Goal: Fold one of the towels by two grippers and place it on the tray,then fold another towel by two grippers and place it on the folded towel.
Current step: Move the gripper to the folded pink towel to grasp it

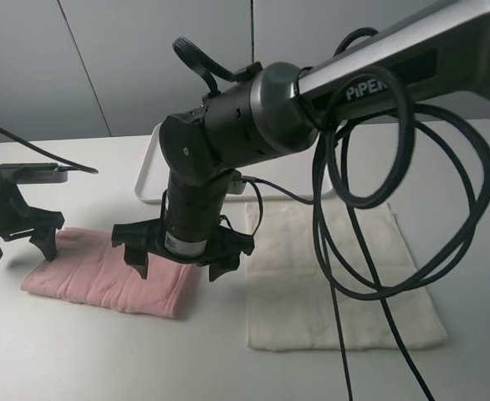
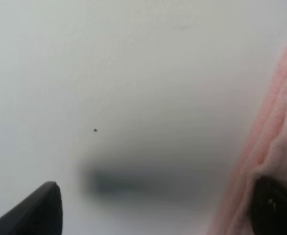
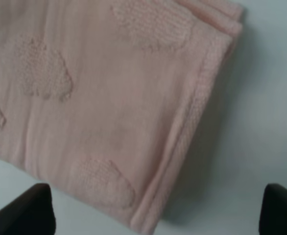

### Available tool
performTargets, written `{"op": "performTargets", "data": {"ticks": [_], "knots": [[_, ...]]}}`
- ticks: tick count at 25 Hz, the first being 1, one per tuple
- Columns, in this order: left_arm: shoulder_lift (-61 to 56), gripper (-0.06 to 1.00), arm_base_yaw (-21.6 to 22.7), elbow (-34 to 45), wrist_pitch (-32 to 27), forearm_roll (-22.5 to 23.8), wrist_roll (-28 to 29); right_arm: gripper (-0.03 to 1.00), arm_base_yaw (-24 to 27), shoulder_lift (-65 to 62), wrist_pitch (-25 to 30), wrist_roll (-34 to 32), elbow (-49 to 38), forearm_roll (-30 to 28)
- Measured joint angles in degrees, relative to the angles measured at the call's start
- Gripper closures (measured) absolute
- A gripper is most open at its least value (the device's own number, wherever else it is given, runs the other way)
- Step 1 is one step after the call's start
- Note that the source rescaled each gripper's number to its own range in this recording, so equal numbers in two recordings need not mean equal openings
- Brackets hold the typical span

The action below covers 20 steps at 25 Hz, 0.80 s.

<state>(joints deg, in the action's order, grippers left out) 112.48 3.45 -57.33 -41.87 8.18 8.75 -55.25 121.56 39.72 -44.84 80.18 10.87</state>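
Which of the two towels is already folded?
The pink towel, on the left in the high view. Its corner shows stacked layers and it lies as a narrow band. The cream towel beside it is spread out flat and looks much wider.

dark piper-marked arm (image 1: 237,134), clawed black right gripper (image 1: 178,269), looping cables (image 1: 409,134).

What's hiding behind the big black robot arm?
The white tray. Its left part and a good bit of its right side peek out beside the arm. Only the middle is covered, and the parts in view look empty.
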Motion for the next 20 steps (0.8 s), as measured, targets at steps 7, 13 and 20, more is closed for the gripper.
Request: {"op": "performTargets", "data": {"ticks": [7,13,20], "knots": [[0.00,-0.06,0.00,0.00,-0.10,-0.68,-0.10,0.23,0.00,2.57,-0.40,-1.11,1.42,-0.73],[0.00,-0.06,0.00,0.00,-0.10,-1.26,-1.01,0.33,0.00,4.21,0.12,2.16,3.57,0.73],[0.04,-0.06,0.00,0.00,-0.10,-2.18,-2.05,0.20,0.00,6.20,0.80,6.79,4.00,3.22]]}}
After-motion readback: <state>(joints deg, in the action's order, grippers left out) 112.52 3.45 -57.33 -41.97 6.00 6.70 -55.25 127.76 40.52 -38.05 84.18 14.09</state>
